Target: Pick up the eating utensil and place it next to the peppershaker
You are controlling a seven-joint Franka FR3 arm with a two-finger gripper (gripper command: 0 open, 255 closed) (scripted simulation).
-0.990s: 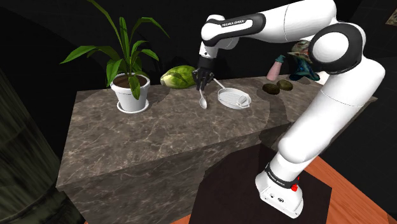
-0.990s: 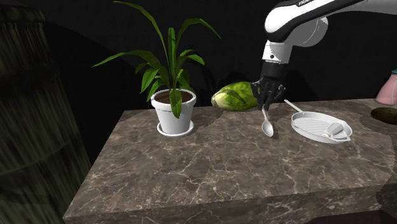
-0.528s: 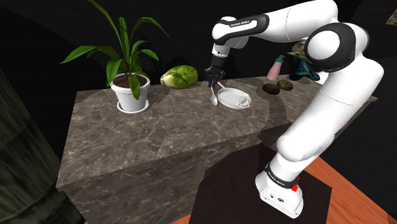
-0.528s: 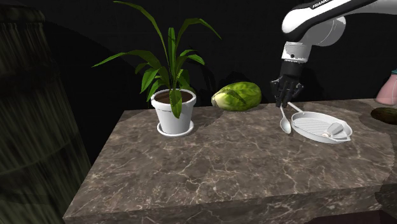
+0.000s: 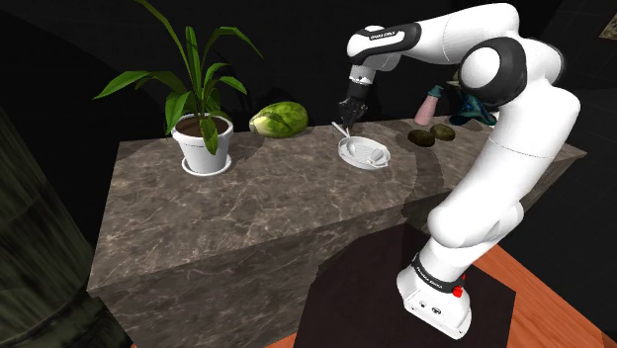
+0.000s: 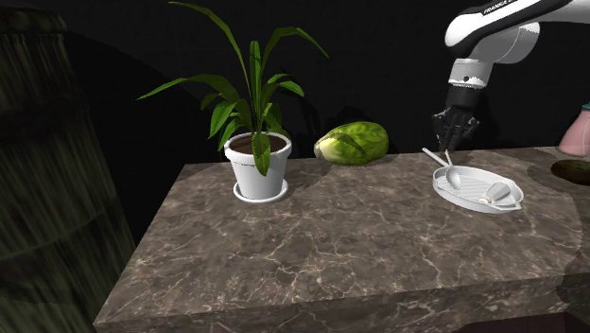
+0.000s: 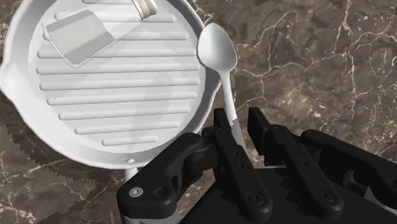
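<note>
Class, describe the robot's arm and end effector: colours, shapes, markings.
The arm has white, rounded links, dark joints, white lettering on a black band near the wrist and a red mark at its base. The end effector is all black, with two fingers.

Spoon (image 7: 218,51): plain white, slight sheen. Gripper (image 7: 238,118): all black. Pan (image 7: 114,102): white, parallel raised ridges across its base. Pepper shaker (image 7: 79,33): pale grey-white, no markings. Counter (image 5: 247,222): dark grey-brown marble, thin pale veins. Plant (image 5: 203,84) at left: green leaves, brown soil, white pot (image 5: 206,150). Melon (image 5: 277,121), far edge: green, lighter streaks. Arm (image 5: 514,148): white, dark joints. Vase (image 5: 429,105), far right: pink. Floor (image 5: 554,306): orange-brown wood.
</note>
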